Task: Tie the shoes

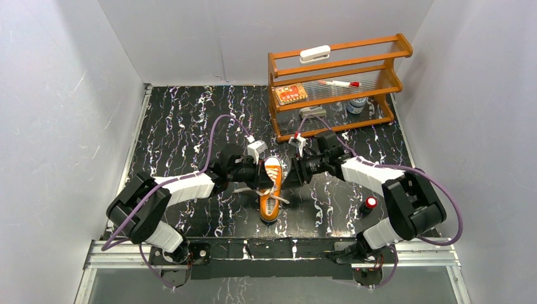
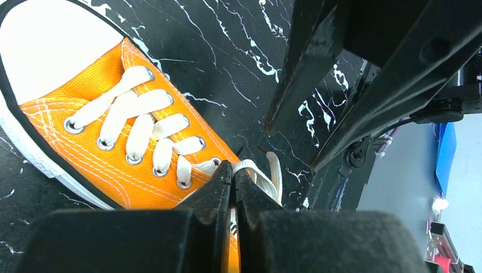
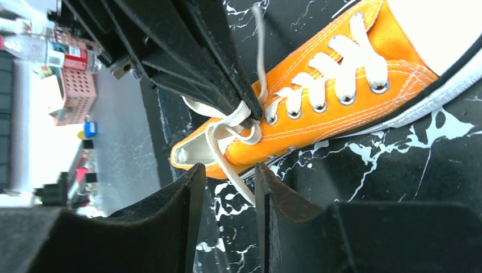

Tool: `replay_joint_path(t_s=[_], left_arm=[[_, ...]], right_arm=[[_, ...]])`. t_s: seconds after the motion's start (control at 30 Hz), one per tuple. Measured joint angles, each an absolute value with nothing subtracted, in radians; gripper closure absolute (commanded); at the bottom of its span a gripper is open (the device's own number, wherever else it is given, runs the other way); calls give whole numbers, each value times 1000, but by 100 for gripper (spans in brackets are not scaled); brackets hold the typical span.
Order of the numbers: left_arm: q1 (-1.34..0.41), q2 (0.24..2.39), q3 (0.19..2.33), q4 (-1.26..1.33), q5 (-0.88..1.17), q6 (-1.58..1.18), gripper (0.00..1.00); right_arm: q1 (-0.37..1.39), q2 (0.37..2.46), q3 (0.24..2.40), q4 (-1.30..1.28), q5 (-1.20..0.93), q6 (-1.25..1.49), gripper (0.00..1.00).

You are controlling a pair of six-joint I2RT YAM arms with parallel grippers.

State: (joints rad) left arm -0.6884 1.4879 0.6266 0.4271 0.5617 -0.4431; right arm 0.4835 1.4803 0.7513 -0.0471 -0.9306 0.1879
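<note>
Your sneaker (image 1: pixel 270 206) lies about midway between the side edges of the surface (image 1: pixel 183 120), closer to the near edge. Its toe points to the far edge and its heel to the arm bases, so each arm reaches one flank of it.

Your left pincer (image 2: pixel 233 173) is closed tight on the white laces (image 3: pixel 241 116) right at the top eyelets, beside the shoe's opening. That pinch looks meant to anchor the lacing so it cannot slacken while the other arm works.

Your right pincer (image 3: pixel 226 190) sits on the opposite flank, its jaws moderately apart with nothing gripped. One loose lace tail (image 3: pixel 229 168) trails over the sole toward that gap, and I judge it the likeliest thing to take next. Whether any knot has formed under the left fingers is hidden.
</note>
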Motion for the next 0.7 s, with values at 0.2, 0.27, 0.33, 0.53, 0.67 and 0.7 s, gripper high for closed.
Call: replay_joint_path(t_s=[0.2, 0.27, 0.33, 0.53, 0.67, 0.7], left_arm=[[-688, 1499, 620, 453, 584, -444, 100], [-688, 1499, 619, 459, 589, -444, 100], [-689, 1499, 616, 464, 593, -444, 100], [-688, 1499, 615, 462, 595, -441, 100], [-686, 1499, 615, 460, 599, -439, 100], [-686, 1499, 615, 460, 601, -439, 100]], right_arm=[[516, 1444, 651, 113, -923, 96, 55], [529, 1446, 645, 141, -919, 73, 55], [547, 1447, 645, 168, -913, 56, 54], [611, 1460, 645, 212, -879, 1, 58], [612, 1479, 645, 207, -850, -31, 60], [611, 1479, 645, 206, -840, -35, 59]])
